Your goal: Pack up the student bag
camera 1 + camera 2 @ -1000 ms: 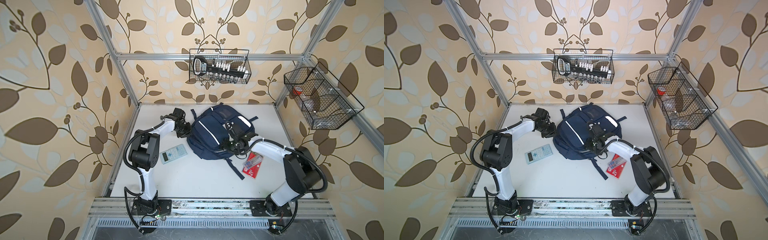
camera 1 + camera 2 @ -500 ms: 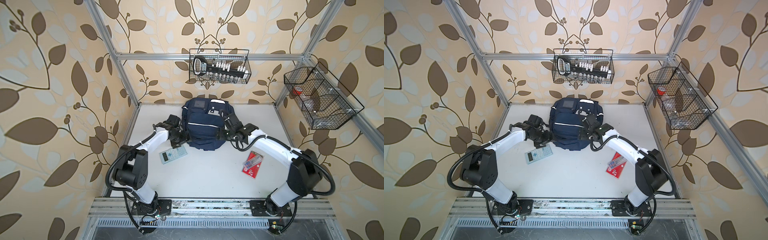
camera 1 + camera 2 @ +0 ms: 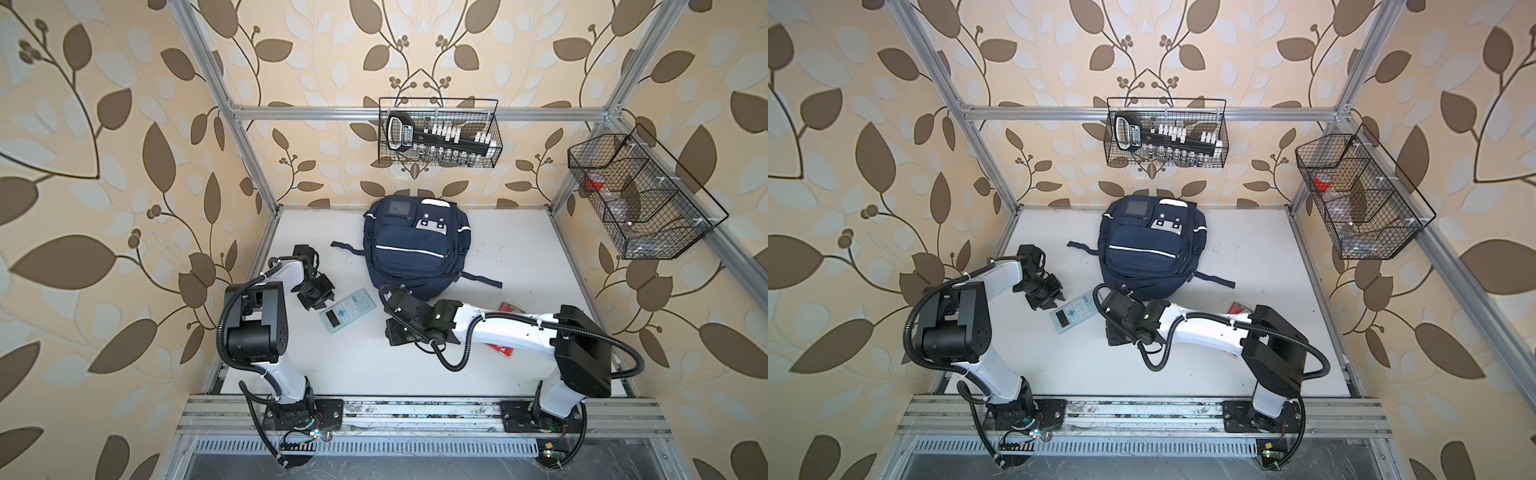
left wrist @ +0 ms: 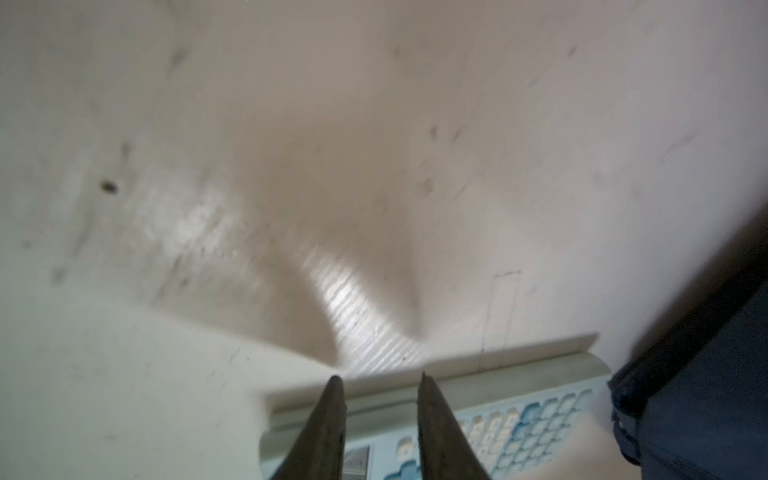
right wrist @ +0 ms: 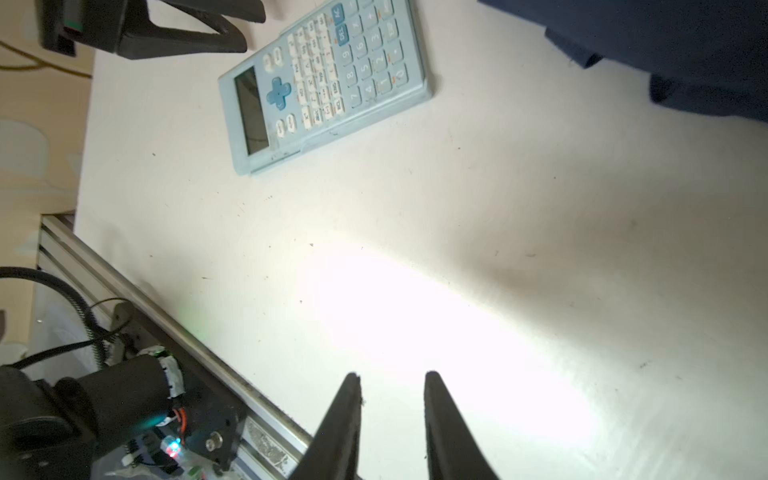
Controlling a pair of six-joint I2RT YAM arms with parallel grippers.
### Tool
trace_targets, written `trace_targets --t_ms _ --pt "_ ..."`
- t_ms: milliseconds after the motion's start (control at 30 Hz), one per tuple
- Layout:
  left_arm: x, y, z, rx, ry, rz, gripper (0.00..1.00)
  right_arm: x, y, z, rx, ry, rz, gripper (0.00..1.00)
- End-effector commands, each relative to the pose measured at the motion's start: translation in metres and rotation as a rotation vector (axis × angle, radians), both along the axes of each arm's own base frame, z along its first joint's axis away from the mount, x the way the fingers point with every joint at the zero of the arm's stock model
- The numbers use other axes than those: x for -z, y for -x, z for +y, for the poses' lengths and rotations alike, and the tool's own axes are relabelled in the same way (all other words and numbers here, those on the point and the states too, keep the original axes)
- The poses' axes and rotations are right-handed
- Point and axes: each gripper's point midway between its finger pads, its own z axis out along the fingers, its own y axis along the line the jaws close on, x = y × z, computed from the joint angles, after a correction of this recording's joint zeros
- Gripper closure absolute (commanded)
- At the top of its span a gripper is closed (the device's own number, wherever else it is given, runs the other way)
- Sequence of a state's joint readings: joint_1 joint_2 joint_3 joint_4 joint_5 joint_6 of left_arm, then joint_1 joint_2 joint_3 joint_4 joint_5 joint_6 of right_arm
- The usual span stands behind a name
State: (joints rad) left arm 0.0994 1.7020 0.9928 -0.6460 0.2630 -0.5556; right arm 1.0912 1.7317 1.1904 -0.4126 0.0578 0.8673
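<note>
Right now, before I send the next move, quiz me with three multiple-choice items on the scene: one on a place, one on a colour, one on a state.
1. The student bag sits:
A. at the back middle of the table
B. at its front left corner
C. at its front right corner

2. The calculator is:
A. red
B. black
C. light blue

3. The right tool is:
A. clamped on the bag
B. empty, jaws slightly apart
C. holding the calculator

Key:
1 A, both top views show it close to the back wall.
2 C, its pale blue case shows plainly.
3 B, the right wrist view shows only bare table between its jaws.
</note>
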Motion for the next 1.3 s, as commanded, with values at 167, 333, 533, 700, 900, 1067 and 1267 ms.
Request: trace_targets --t_ms 167,333,533,700,900,1067,1267 --pt "-0.015 0.058 -0.043 0.028 0.190 -0.017 0.74 0.018 0.000 -0.004 0.080 0.020 0.046 0.79" --pt "-0.015 0.094 -0.106 0.091 0.305 -0.030 0.72 0.025 0.002 -0.011 0.096 0.055 0.060 0.19" --pt "-0.045 0.091 -0.154 0.175 0.356 -0.136 0.69 0.034 0.003 -0.023 0.142 0.133 0.060 0.01" --pt "-0.125 0.067 -0.065 0.115 -0.129 -0.380 0.15 0.052 -0.003 -0.028 0.075 0.311 -0.004 0.01" --pt "-0.167 0.061 -0.047 0.102 -0.121 -0.447 0.01 0.043 -0.014 -0.011 -0.142 0.357 -0.105 0.01" --pt "-0.157 0.062 -0.058 0.084 -0.006 -0.448 0.01 0.050 -0.011 0.007 -0.223 0.366 -0.100 0.01" --pt "-0.149 0.065 -0.061 0.078 0.022 -0.452 0.01 0.073 -0.007 0.011 -0.250 0.396 -0.066 0.01"
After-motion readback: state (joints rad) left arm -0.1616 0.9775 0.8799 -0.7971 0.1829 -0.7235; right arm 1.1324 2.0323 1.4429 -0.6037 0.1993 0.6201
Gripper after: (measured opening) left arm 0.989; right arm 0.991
